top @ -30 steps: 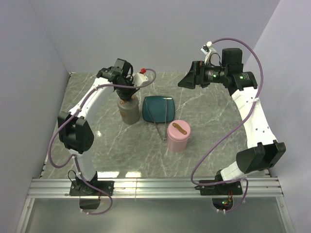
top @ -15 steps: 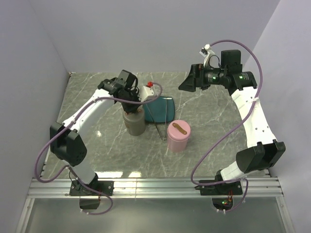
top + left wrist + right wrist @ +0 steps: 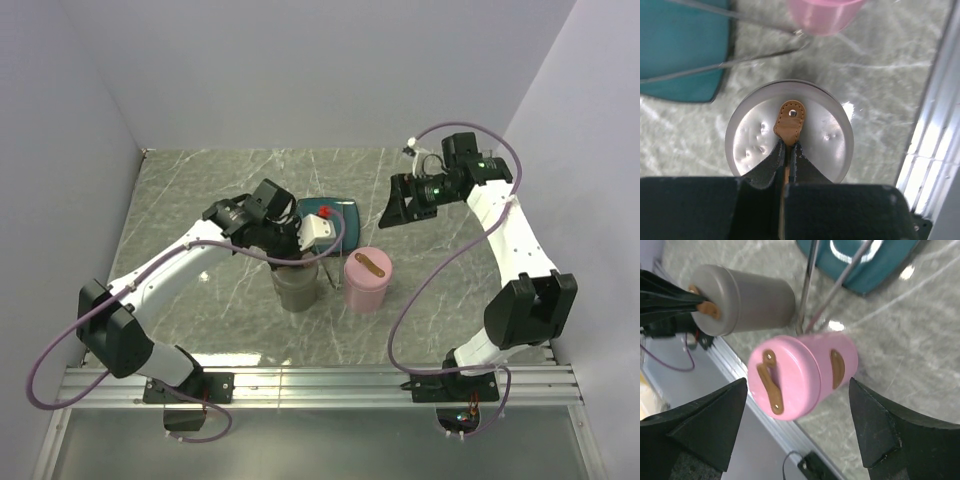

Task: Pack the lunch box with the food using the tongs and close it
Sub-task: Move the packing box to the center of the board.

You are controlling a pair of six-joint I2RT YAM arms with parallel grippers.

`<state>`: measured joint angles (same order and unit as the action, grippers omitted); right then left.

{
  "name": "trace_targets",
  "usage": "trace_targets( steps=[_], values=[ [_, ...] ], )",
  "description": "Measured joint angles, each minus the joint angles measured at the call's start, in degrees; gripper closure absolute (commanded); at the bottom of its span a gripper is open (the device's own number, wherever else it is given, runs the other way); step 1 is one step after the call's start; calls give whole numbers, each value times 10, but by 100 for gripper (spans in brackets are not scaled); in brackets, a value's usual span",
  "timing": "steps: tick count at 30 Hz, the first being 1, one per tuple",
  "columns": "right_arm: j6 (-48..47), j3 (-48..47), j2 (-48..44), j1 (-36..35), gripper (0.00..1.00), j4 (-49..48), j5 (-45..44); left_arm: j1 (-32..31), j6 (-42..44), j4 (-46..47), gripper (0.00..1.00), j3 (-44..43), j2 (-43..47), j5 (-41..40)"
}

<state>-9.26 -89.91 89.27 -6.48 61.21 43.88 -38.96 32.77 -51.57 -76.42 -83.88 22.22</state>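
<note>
Left gripper (image 3: 788, 146) pinches tan tab (image 3: 790, 120) of grey canister (image 3: 755, 135) — right gripper (image 3: 797, 390), jaws wide, faces pink canister (image 3: 366, 282) — tongs (image 3: 740, 61) between canisters

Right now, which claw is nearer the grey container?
Left. Left claw is shut on the grey container's lid tab; right claw, open, faces the pink container, apart.

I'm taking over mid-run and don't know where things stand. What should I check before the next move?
1. Left tool shut on grey can's tab: ok.
2. Right tool open, not touching pink can: ok.
3. Grey can's lid off for packing: not ok, it is on.
4. Tongs free, lying across plate: ok.
5. Food located: cannot tell, none in view.
</note>
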Motion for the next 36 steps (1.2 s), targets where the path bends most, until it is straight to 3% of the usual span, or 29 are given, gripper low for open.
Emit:
trace_targets(
  steps=[12,18,26,29,36],
  values=[
    [-61,75,72,0,21,36,-9,-38,-24,44,99,48,34,68],
    [-74,86,92,-1,24,45,23,-59,-24,63,99,77,58,78],
    [-103,98,103,-1,36,69,63,-63,-25,71,100,82,61,79],
    [-125,103,103,-1,32,91,70,-63,-31,83,100,90,66,80],
    [-172,112,104,-2,39,130,77,-63,-36,98,100,100,74,82]
  ],
)
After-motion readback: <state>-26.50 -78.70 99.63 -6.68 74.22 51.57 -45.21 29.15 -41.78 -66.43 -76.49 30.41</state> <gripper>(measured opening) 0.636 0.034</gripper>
